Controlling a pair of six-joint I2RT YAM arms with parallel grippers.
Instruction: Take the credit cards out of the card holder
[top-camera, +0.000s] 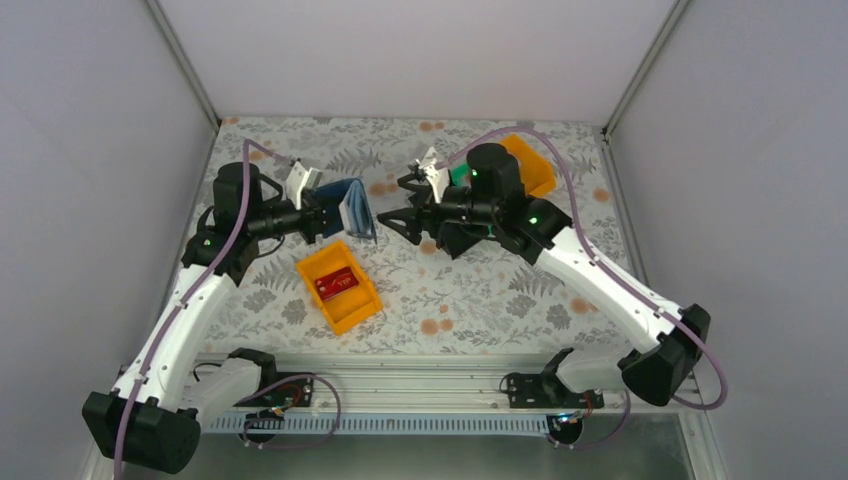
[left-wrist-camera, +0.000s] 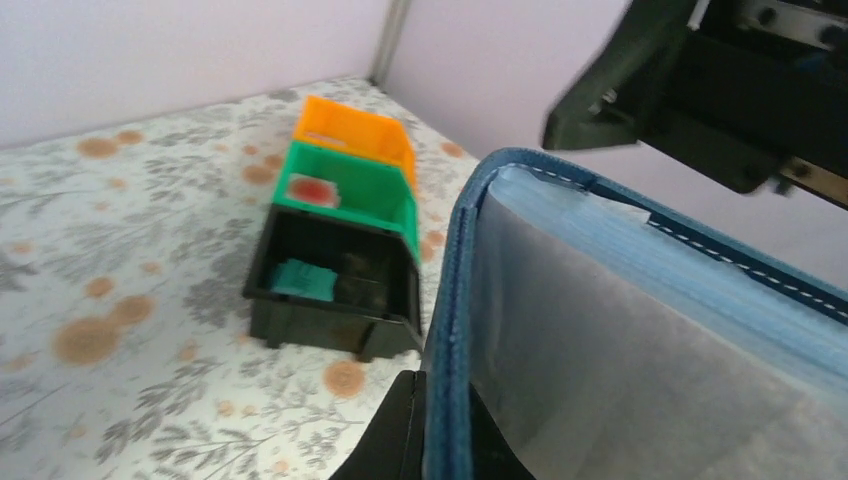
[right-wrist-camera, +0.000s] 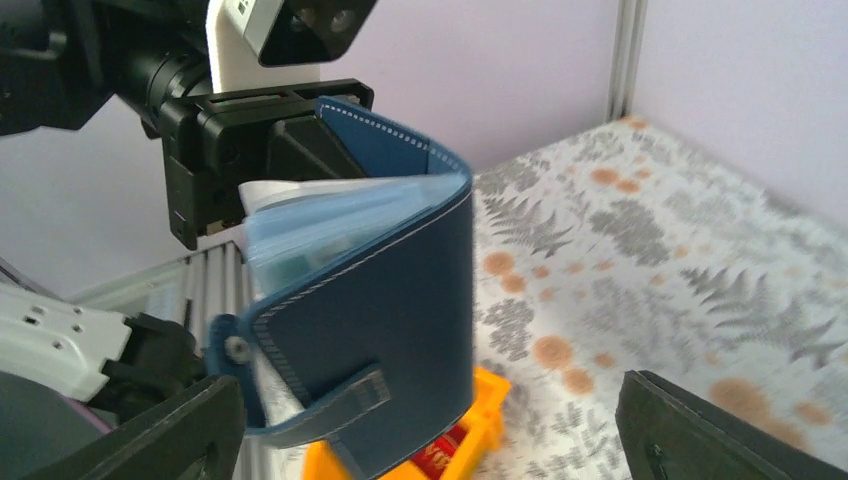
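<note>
The navy card holder (top-camera: 352, 208) hangs in the air, half open, with pale blue sleeves (right-wrist-camera: 330, 215) showing. My left gripper (top-camera: 335, 220) is shut on one cover's edge (left-wrist-camera: 447, 330). My right gripper (top-camera: 396, 205) stands open just right of the holder and touches nothing; in its wrist view its fingers (right-wrist-camera: 160, 440) flank the holder's snap-tab cover (right-wrist-camera: 400, 320). A red credit card (top-camera: 336, 284) lies in the near orange bin (top-camera: 362, 305). A teal card (left-wrist-camera: 303, 278) lies in the black bin (left-wrist-camera: 300, 320), and a pinkish-white one (left-wrist-camera: 312, 190) in the green bin (left-wrist-camera: 370, 195).
Black, green and orange (left-wrist-camera: 350, 130) bins stand in a row at the back right, partly under the right arm (top-camera: 590, 265). The near orange bin sits below the held holder. The floral cloth (top-camera: 470, 295) covers the table, with enclosure walls on three sides.
</note>
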